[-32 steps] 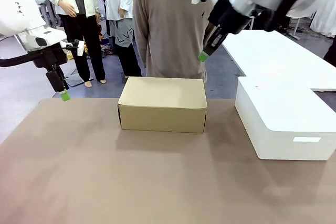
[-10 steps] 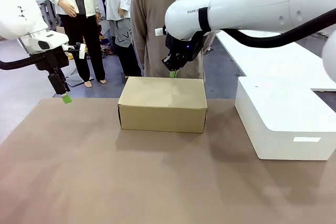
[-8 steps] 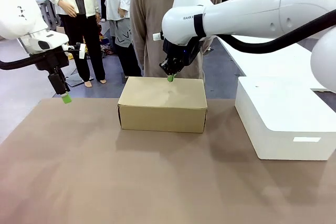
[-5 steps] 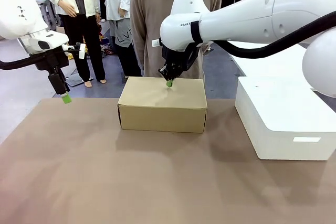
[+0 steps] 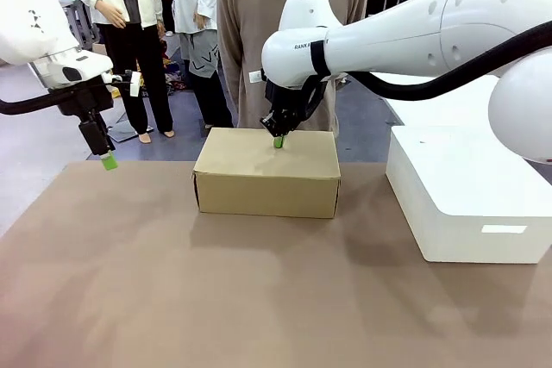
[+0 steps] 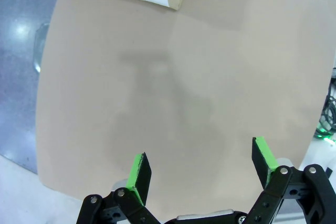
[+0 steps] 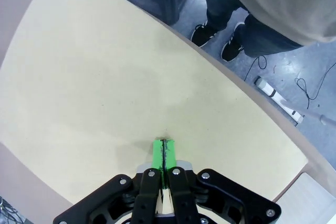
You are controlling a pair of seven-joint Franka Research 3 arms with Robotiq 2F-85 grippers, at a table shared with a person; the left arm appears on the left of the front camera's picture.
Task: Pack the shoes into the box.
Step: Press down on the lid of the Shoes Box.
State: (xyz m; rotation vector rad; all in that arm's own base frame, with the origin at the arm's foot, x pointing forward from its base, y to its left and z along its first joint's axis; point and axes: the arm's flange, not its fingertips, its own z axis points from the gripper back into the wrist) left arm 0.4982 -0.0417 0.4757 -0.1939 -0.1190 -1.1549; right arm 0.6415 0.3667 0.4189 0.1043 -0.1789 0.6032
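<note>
1. The left gripper [image 6: 199,177] hangs idle over the bare bench [image 5: 172,282], fingers [image 6: 139,174] spread wide.
2. The box [image 5: 267,170] sits mid-bench, lid shut; its white end label is unreadable.
3. The right gripper [image 5: 278,140], fingers pressed together, touches the lid's middle. Judged best: push up gently at the far edge.

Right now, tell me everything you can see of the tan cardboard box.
The tan cardboard box is plain, matte, shallow and rectangular, with its lid shut. It sits flat on the brown table near the far edge, in front of the person. A white label marks one end. The shut right pincer points down at the lid's middle, at or just above it.
</note>
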